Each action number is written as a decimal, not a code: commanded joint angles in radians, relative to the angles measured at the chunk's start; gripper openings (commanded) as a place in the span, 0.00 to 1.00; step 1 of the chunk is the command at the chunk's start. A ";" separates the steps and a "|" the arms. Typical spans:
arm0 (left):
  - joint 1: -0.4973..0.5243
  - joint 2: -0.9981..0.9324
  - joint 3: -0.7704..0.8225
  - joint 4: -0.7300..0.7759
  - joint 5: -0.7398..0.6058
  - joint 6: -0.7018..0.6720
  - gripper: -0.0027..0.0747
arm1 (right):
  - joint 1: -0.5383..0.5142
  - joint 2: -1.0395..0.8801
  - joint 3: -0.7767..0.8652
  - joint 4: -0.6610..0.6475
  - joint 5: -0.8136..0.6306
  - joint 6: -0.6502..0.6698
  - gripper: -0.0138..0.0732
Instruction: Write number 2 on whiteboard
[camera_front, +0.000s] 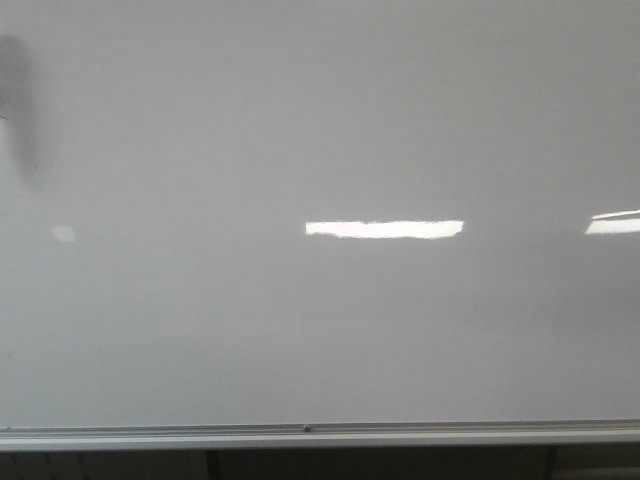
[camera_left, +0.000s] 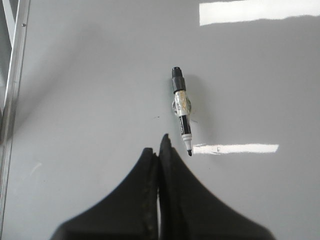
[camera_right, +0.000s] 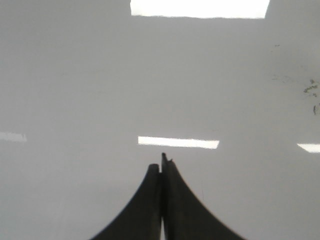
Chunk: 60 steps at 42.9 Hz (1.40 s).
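Both your grippers, left (camera_left: 159, 145) and right (camera_right: 161, 162), have jaws closed empty; marker (camera_left: 181, 110) sits uncapped on the blank whiteboard (camera_front: 320, 340), ready for pickup.

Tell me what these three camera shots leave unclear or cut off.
- Front view: neither gripper shows; a blurred dark smudge can't be identified.
- Front view: the marker isn't visible; only the left wrist view shows it.
- Right wrist view: faint marks on the whiteboard are too small to read.
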<state>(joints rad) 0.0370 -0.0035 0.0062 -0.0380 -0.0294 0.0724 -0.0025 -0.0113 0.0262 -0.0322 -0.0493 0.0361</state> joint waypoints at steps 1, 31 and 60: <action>0.001 -0.027 0.020 -0.009 -0.118 -0.003 0.01 | -0.004 -0.018 -0.017 -0.009 -0.096 -0.005 0.07; 0.001 0.102 -0.549 -0.009 0.296 -0.003 0.01 | -0.002 0.149 -0.564 -0.009 0.407 -0.005 0.07; 0.001 0.314 -0.600 -0.010 0.539 -0.003 0.01 | -0.002 0.327 -0.647 -0.009 0.718 -0.005 0.07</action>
<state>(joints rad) 0.0370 0.2926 -0.5720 -0.0380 0.5692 0.0724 -0.0025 0.2950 -0.5893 -0.0322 0.7305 0.0361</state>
